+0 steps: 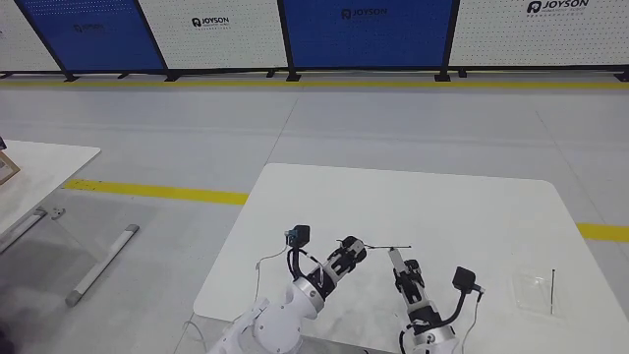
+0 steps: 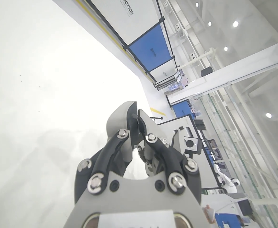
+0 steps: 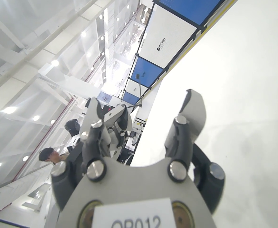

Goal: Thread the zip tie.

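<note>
Two arms, top view: both rise from the near edge of the white rectangular counter (image 1: 442, 206). The left gripper (image 1: 352, 248) and the right gripper (image 1: 396, 256) are near each other.
Zip tie, top view: the thin black plastic zip tie (image 1: 388, 247) sticks out sideways from the left gripper toward the right arm. Its free end reaches just past the right gripper's tips, above the near middle of the counter.
Clear tray, top view: a shallow clear plastic tray (image 1: 529, 290) lies near the counter's right near corner, well apart from both grippers. A second thin black strip (image 1: 552, 285) lies at its right edge; whether it is inside the tray or beside it cannot be told.
Surroundings, top view: blue and white perforated panels (image 1: 369, 10) stand beyond a yellow floor line (image 1: 157, 191). Another white table (image 1: 39, 172) is off to the left.
Left gripper, left wrist view: the grey fingers (image 2: 119, 117) are pressed together, pinching the zip tie, which shows as a thin dark strip sticking out to the right past the right finger. The white counter lies behind them.
Right gripper, right wrist view: the fingers (image 3: 193, 105) are spread wide, with the counter's edge showing between them. Farther off, the left gripper holds the zip tie, a thin dark line against the panels.
</note>
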